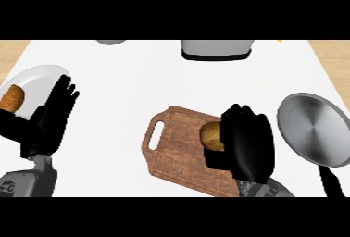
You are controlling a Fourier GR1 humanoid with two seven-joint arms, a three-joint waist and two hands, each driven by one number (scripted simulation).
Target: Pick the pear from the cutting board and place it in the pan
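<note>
The right hand [245, 141] is curled round the pear [212, 136] on the wooden cutting board [179, 148], left of the pan [315, 129].

A single head view looks steeply down from above the counter [171, 83], facing away from the robot, close enough that both forearms enter from the lower edge and the far appliance [216, 49] is cropped at the top.

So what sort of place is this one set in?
Most likely a kitchen counter: a wooden cutting board with a pear on it, a metal pan beside it, and a white plate holding food.
</note>
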